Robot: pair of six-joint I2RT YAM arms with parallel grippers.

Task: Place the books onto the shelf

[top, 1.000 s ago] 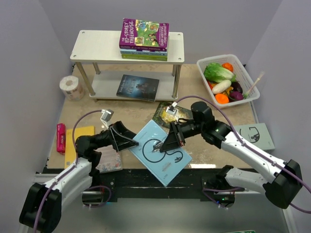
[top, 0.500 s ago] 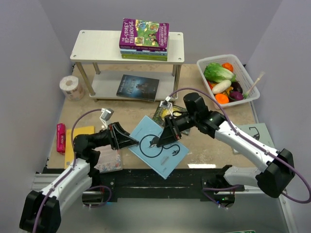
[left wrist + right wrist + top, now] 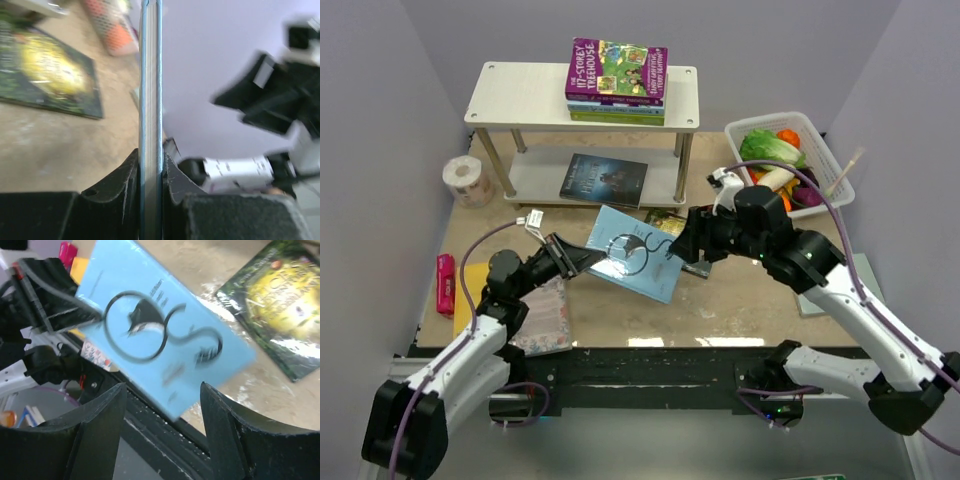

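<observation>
Above the tan tabletop, left pincer clamps light-blue book, seen edge-on; right pincer gapes empty.

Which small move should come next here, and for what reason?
Probably the left gripper should carry the light-blue book up toward the shelf. Its jaws are shut on the book's edge. The right gripper stands open with nothing between its fingers, so the left arm alone holds the book.

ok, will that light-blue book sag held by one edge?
Likely fairly stiff: the light-blue book looks straight edge-on in the left wrist view. Thin and pinched at one edge only by the left gripper, so it may pivot or slip.
</observation>
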